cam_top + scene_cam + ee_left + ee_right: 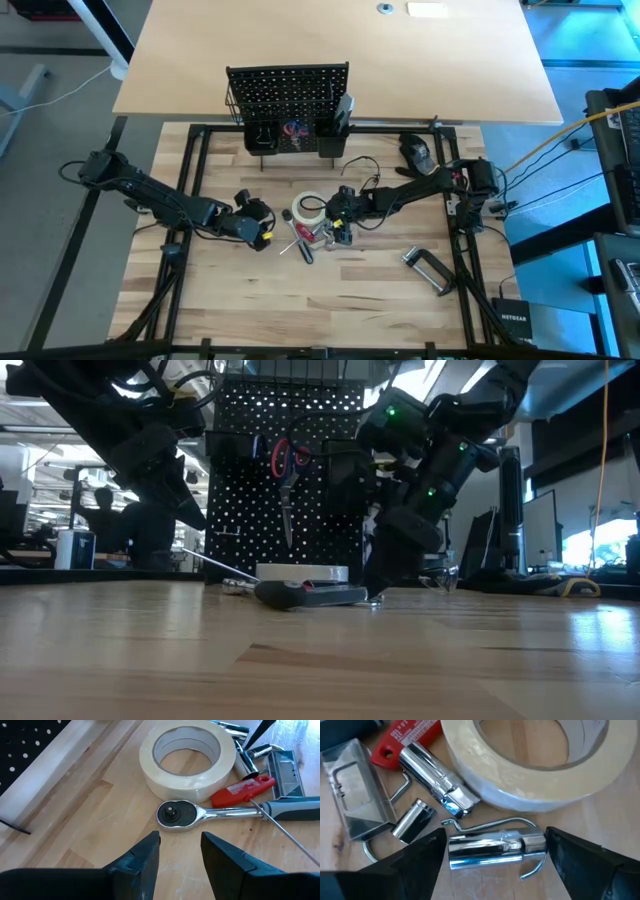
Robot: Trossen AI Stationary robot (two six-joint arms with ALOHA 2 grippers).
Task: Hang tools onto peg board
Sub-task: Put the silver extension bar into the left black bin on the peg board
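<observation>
Straddling chrome socket (492, 847), right gripper (492, 857) fingers spread wide, gripping nothing; tape roll (530, 765) just beyond. Left gripper (180, 855) part-open, empty, near ratchet (200, 813).

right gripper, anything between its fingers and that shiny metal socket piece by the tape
Nothing visible. The open right gripper straddles the chrome socket, one finger on each side with hardly any gap. The tape roll lies just beyond it, outside the fingers' path.

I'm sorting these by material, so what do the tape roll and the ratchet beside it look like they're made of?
The tape roll looks like cream paper masking tape, with a matte, faintly layered side. The ratchet looks like chrome-plated steel, bright and mirror-like, with a grey handle that may be rubber or plastic.
</observation>
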